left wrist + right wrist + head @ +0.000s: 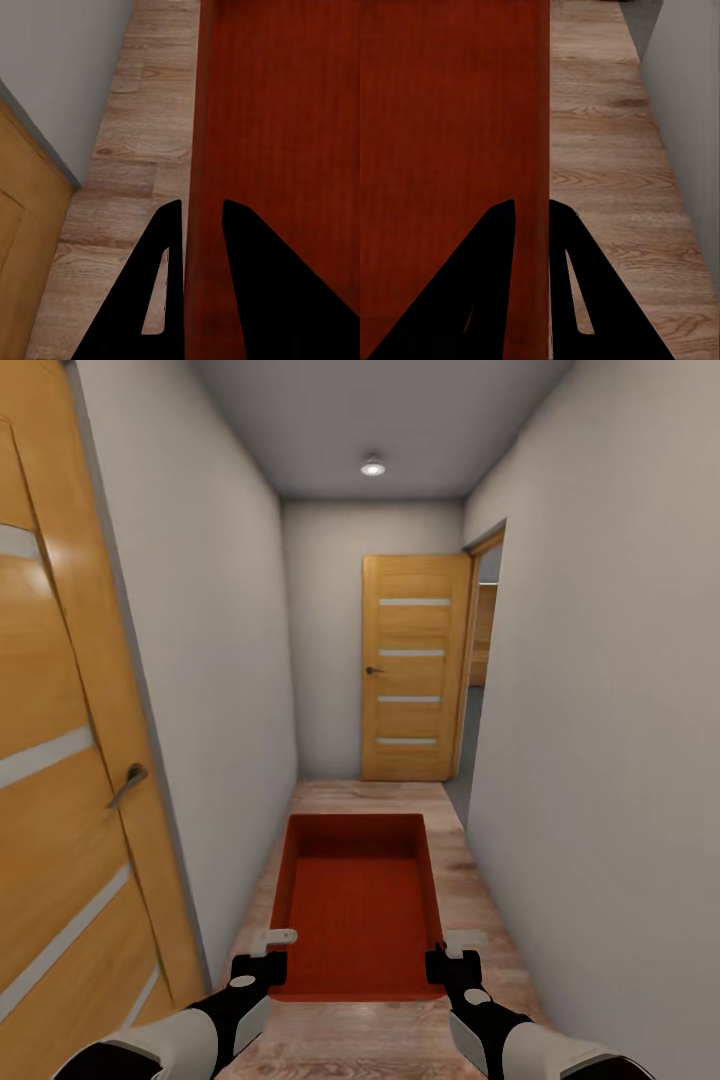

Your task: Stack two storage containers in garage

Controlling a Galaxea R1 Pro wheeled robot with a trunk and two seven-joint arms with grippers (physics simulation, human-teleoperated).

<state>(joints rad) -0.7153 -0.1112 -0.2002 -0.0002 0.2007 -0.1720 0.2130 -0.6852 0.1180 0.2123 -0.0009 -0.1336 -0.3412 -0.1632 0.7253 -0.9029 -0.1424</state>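
One orange-red storage container (pixel 360 905) hangs between my two arms over the wood plank flooring of a narrow hallway. My left gripper (pixel 262 958) is shut on its left wall near the front corner, and my right gripper (pixel 452 958) is shut on its right wall. In the left wrist view the black fingers (pixel 169 247) straddle the container wall (pixel 196 225). The right wrist view shows the same clamp, fingers (pixel 562 240) on either side of the wall (pixel 544 150). The bin is empty inside. The second container is out of view.
Pale grey walls (pixel 610 710) close in on both sides. A wooden door (pixel 60 760) with a lever handle stands close at my left. Another wooden door (pixel 412 665) closes the hallway's far end, with an open doorway (pixel 480 660) to its right.
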